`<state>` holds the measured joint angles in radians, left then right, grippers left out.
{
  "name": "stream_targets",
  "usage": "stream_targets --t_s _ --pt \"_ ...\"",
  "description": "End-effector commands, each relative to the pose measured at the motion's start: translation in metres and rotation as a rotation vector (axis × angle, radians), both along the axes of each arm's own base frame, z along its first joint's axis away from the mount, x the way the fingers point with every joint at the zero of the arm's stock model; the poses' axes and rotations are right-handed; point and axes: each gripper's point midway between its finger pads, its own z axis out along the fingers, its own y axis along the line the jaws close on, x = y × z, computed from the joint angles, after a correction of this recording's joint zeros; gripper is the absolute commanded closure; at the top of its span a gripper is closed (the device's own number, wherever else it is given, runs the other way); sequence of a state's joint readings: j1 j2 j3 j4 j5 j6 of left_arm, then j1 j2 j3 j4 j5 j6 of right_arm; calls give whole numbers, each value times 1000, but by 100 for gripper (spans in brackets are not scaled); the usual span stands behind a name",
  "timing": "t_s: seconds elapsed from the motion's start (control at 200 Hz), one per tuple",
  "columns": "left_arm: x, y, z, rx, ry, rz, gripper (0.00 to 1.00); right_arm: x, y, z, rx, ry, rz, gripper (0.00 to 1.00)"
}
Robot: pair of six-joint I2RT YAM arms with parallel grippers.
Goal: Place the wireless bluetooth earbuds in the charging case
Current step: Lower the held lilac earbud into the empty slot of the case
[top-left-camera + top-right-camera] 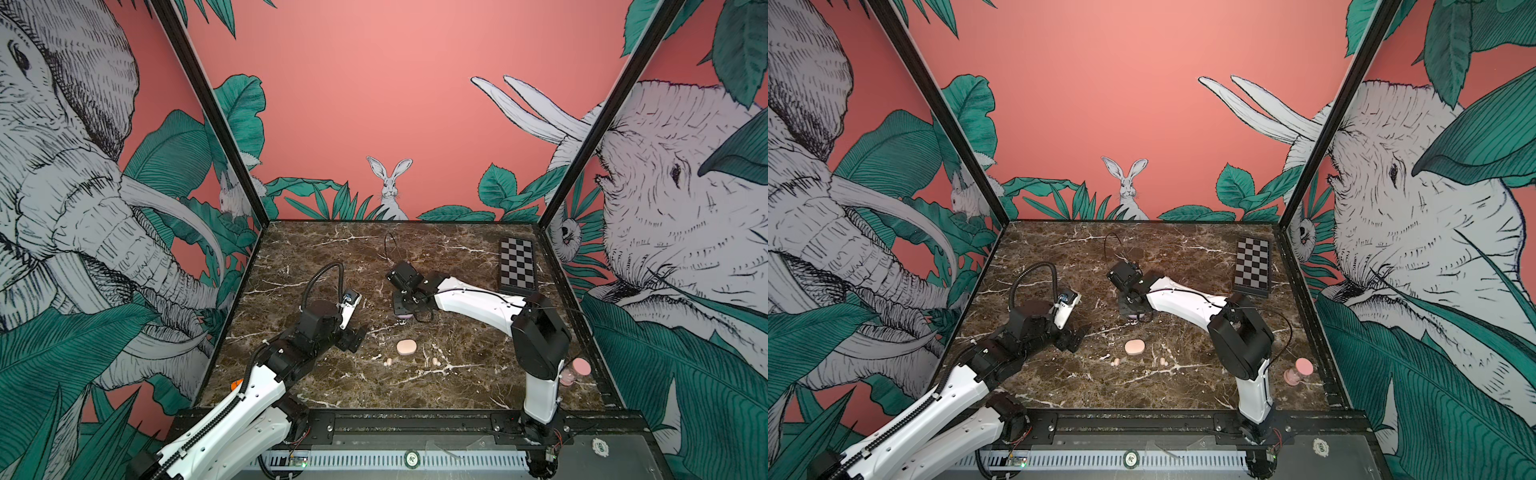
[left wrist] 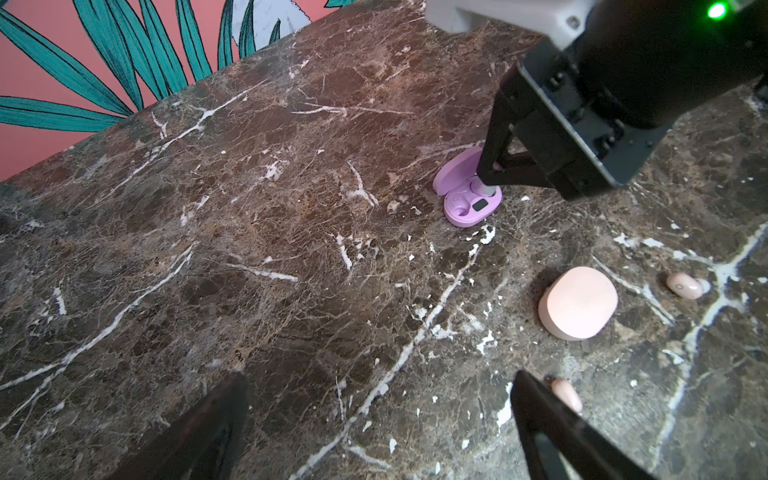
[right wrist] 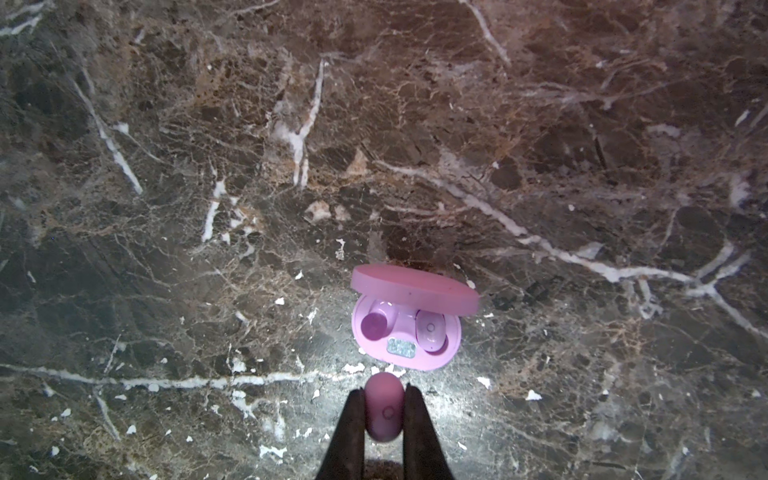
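1. Right gripper (image 3: 384,409) – jaws pinch a lilac bud (image 3: 384,405), held above the marble top (image 3: 166,166), just short of the lilac case (image 3: 405,328).
2. Lilac case sits open, lid (image 3: 413,291) tilted up at its far edge. One lilac bud (image 3: 430,330) is seated in a well; the other well (image 3: 374,324) is bare.
3. In the left wrist view the right gripper (image 2: 490,183) hangs over the open lilac case (image 2: 467,203); its tips overlap the case rim there, contact cannot be told.
4. Left gripper (image 2: 374,419) – jaws spread wide, nothing between them, raised over the marble near the peach items.
5. Peach case (image 1: 406,347) lies shut on the marble, nearer the front edge than the lilac case, between the two arms in both top views.
6. Two peach buds lie loose on the marble: one (image 1: 388,362) front-left of the peach case, the other (image 1: 436,362) front-right – both apart from it.
7. Checkerboard (image 1: 517,264) rests at the far right; a pink hourglass-like object (image 1: 1298,371) stands near the right arm's base.
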<state>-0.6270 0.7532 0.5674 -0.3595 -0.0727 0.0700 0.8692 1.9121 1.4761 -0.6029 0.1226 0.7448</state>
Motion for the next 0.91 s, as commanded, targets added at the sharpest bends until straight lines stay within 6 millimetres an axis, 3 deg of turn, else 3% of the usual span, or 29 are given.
stream_targets --t_s 0.0,0.9 --pt "0 -1 -1 2 -17 -8 1 4 -1 -7 7 4 -43 87" --pt "0 -1 -1 -1 -19 -10 1 4 8 -33 8 50 -57 88"
